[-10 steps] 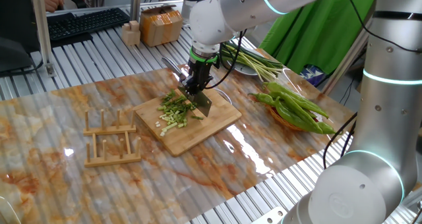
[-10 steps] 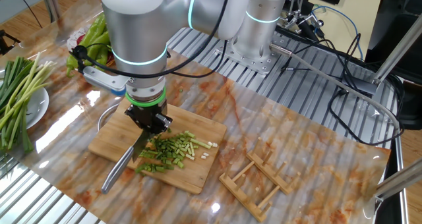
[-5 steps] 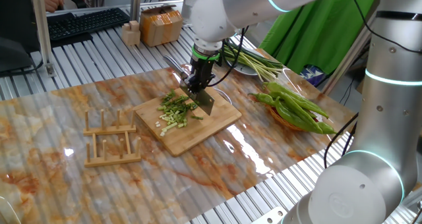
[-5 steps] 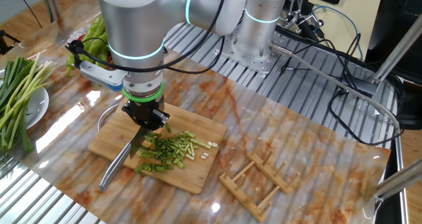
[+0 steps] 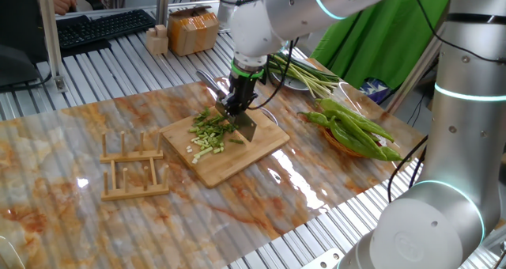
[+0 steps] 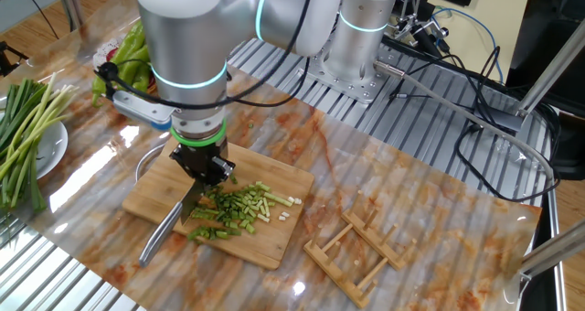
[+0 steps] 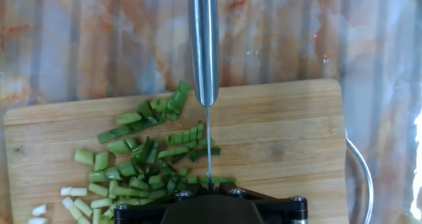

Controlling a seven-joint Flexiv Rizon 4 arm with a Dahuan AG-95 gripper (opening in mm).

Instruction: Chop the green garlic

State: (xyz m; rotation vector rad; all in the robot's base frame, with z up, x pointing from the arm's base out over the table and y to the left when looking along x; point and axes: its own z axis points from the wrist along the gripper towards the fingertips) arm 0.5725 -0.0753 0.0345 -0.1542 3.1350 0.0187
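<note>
Hand view: your knife (image 7: 205, 46) runs straight up the frame toward 12 o'clock, steel handle over the marble table (image 7: 79, 46), thin blade edge coming down the middle of the cutting board (image 7: 290, 138). The gripper (image 6: 205, 169) points down with its fingers clamped tight on the knife; the fingers themselves are hidden under the black housing in the hand view, but both fixed views show them pinched on it.

The green garlic (image 7: 142, 168) sits just at 9 o'clock of the blade, a loose heap of short bits, a few touching the edge line, some at 6 o'clock right by the housing. A couple of pale white bits lie at 8 o'clock, near the board's edge.

Progress, as I judge it: mostly done. Almost everything is already short bits; a few longer pieces remain, one slanted at the heap's upper side. You've got a few more passes left through those, nothing long or whole visible on the board.

Outward: green peppers (image 5: 356, 130) well apart at 3 o'clock of the board in one fixed view, uncut stalks (image 6: 23, 133) on a plate, wooden rack (image 5: 133, 166) at 9 o'clock. Not your targets.
</note>
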